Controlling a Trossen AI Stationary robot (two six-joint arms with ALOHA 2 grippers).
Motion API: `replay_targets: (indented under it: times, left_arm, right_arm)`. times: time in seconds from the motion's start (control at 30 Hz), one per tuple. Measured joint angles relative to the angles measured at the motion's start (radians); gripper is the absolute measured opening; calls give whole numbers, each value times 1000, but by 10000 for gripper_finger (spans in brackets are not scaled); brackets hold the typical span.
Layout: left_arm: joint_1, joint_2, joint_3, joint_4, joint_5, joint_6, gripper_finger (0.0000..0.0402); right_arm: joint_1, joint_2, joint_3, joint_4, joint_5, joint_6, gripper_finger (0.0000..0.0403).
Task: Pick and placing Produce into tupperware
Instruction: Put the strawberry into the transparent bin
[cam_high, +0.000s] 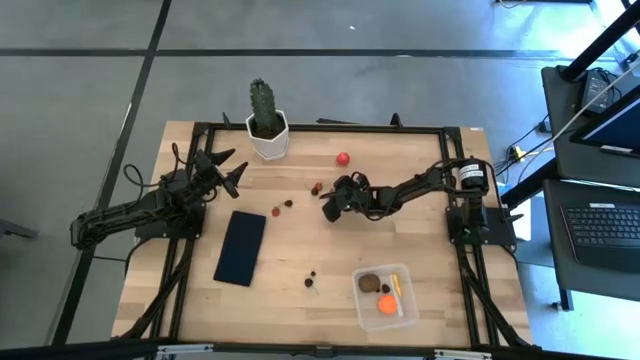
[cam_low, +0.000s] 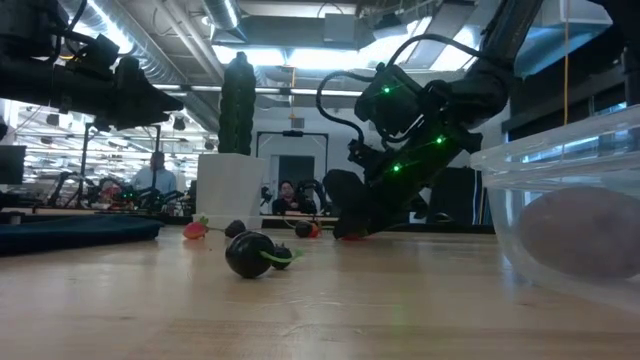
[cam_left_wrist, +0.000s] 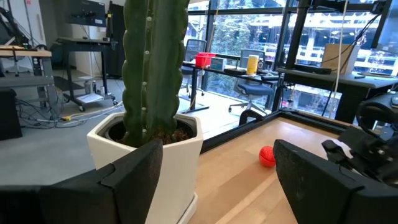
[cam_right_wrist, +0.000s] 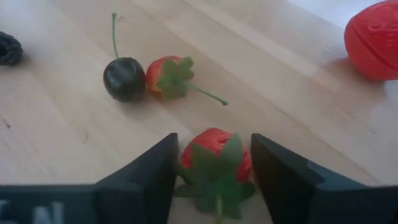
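**Q:** At table centre, what is the right gripper's (cam_high: 328, 205) status?

**A:** Lowered to the wood, fingers spread, with a small red strawberry (cam_right_wrist: 214, 163) between them. Contact between the fingers and the fruit cannot be confirmed from the right wrist view.

**Q:** Adjacent produce?

**A:** Just beyond that strawberry lie a dark cherry (cam_right_wrist: 124, 78) and a second strawberry (cam_right_wrist: 168, 76), touching each other. A red ball (cam_high: 343, 158) sits farther off, toward the far edge. Two dark berries (cam_high: 311, 278) lie nearer the front, left of the tupperware.

**Q:** Tupperware location and contents?

**A:** The tupperware (cam_high: 399, 270) sits at the near right of the table. It contains an orange ball (cam_high: 386, 304), a brown piece (cam_high: 369, 283) and a thin yellow piece (cam_high: 397, 290).

**Q:** Left arm?

**A:** The left gripper (cam_high: 232, 170) hangs at the far left with fingers spread and nothing between them, near the cactus (cam_high: 264, 107) in its white pot (cam_high: 268, 141). A dark navy rectangle (cam_high: 240, 247) lies flat on the table nearer the front edge.
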Motion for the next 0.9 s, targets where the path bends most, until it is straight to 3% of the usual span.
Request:
replay_targets:
  times: [0.2,0.6,0.9]
  left_arm:
    - [0,0,0,0,0,0,298]
    - [0,0,0,0,0,0,298]
    - [0,0,0,0,0,0,298]
  right_arm:
    - [-1,1,0,-5,-4,2,128]
    - [-1,-16,-1,-11,-30,3,128]
    - [16,-225,-4,-76,-339,-50,128]
